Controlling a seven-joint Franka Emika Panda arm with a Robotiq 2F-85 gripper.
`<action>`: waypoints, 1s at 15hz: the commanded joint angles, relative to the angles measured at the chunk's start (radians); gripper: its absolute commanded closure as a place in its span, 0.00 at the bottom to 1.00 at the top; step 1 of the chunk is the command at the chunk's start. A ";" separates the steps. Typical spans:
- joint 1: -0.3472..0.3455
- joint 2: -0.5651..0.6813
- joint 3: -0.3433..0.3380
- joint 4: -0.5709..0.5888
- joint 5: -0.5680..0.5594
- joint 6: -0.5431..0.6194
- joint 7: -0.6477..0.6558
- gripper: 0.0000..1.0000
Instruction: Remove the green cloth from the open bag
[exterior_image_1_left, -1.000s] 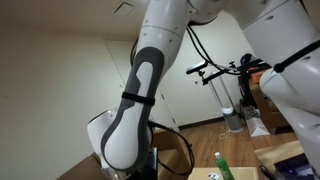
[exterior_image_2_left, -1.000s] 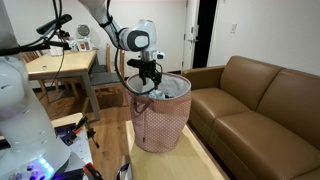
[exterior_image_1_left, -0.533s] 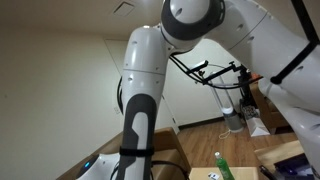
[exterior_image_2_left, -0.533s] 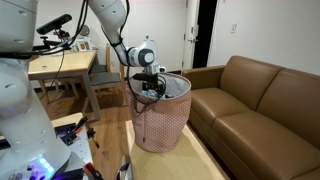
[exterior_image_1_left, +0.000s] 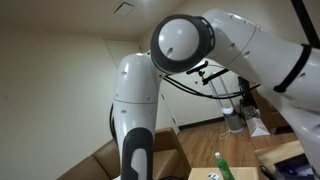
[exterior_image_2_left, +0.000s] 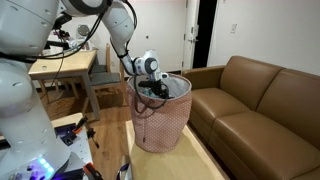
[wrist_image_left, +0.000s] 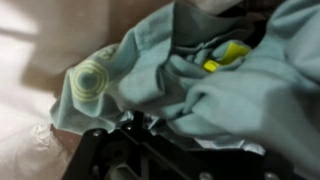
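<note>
In an exterior view, the dark gripper (exterior_image_2_left: 152, 90) at the end of the white robot arm (exterior_image_2_left: 118, 25) is seen down in the mouth of the tall, open, pink patterned fabric bag (exterior_image_2_left: 165, 125); the bag is stood just beside the brown leather sofa (exterior_image_2_left: 255, 100); a light wooden table (exterior_image_2_left: 60, 65) is placed behind the bag, apart from it; the fingertips are hidden by the bag's rim.

In the wrist view, the frame is largely filled by the large, limp, teal-green cloth (wrist_image_left: 160, 75); it is bunched in soft folds inside the bag, against the bag's pale inner wall at the left; a small bright yellow patch (wrist_image_left: 225, 55) is shown among the folds at the upper right; the gripper's dark body is seen blurred at the lower edge, right against the cloth; whether the jaws are apart, together or clamped on the cloth cannot be told.

In an exterior view, the arm's white links and its round grey joint (exterior_image_1_left: 182, 45) are shown close up; a small green bottle (exterior_image_1_left: 218, 160) is seen at the lower edge.
</note>
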 joint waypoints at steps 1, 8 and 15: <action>-0.016 0.068 0.014 0.049 0.006 0.053 -0.027 0.25; -0.060 0.021 0.062 0.009 0.073 0.088 -0.064 0.65; -0.121 -0.167 0.121 -0.105 0.144 0.084 -0.146 0.96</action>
